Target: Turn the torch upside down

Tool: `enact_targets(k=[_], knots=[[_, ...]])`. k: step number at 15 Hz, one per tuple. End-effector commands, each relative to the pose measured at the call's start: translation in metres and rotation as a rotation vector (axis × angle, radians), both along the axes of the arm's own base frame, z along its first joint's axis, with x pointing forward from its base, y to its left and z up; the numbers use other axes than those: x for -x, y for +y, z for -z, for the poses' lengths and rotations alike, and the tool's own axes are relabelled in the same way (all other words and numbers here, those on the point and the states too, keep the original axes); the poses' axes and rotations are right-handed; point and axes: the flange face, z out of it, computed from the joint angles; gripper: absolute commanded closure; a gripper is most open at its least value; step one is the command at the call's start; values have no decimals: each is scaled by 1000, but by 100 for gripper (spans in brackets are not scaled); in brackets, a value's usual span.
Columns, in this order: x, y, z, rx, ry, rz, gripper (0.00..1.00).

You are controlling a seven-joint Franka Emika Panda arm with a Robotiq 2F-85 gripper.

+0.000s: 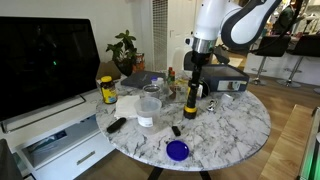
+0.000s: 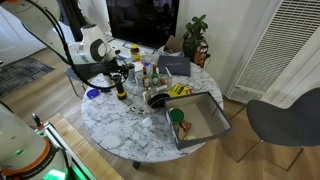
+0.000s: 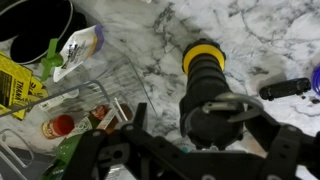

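The torch [image 1: 190, 101] stands upright on the round marble table [image 1: 235, 125], with its black head up and its yellow band below. It also shows in an exterior view [image 2: 120, 89]. In the wrist view I look down on the black head [image 3: 215, 115], with the yellow band [image 3: 203, 52] beyond it. My gripper [image 1: 196, 70] hangs straight over the torch. Its fingers sit on either side of the head [image 3: 205, 125] with a gap on the left side, so it looks open. I cannot see any contact with the torch.
A jar with a yellow lid [image 1: 107, 90], a clear plastic container [image 1: 150, 104], a black remote [image 1: 116, 125] and a blue lid [image 1: 177, 150] lie near the torch. A grey tray [image 2: 212, 125] stands at the table edge. Bottles and packets [image 3: 62, 125] crowd one side.
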Motion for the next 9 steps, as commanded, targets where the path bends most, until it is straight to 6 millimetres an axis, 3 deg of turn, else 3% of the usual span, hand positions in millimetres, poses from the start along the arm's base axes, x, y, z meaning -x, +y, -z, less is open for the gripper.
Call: enact_targets(k=[1,5,9], knots=[[18,-5,4,-26,37,8,0],[41,3,10,-70,107,19,0],[58,-3,5,-79,143,100,0]])
